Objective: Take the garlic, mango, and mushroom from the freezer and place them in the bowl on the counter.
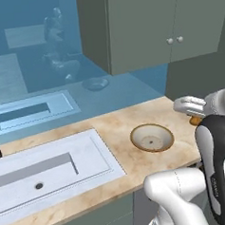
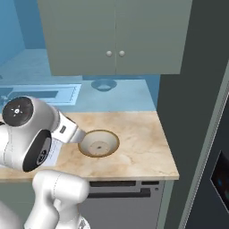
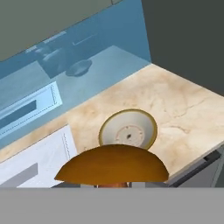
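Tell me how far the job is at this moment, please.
Nothing looks delivered: the bowl on the counter is empty. In hand: in the hand view an orange-brown rounded item, which I cannot identify, sits at the gripper, whose jaws are closed on it, near the bowl. Left: drop it in, then bring the other items.

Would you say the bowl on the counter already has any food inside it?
No, in the right base view the bowl on the counter shows only its bare pale inside, with nothing lying in it.
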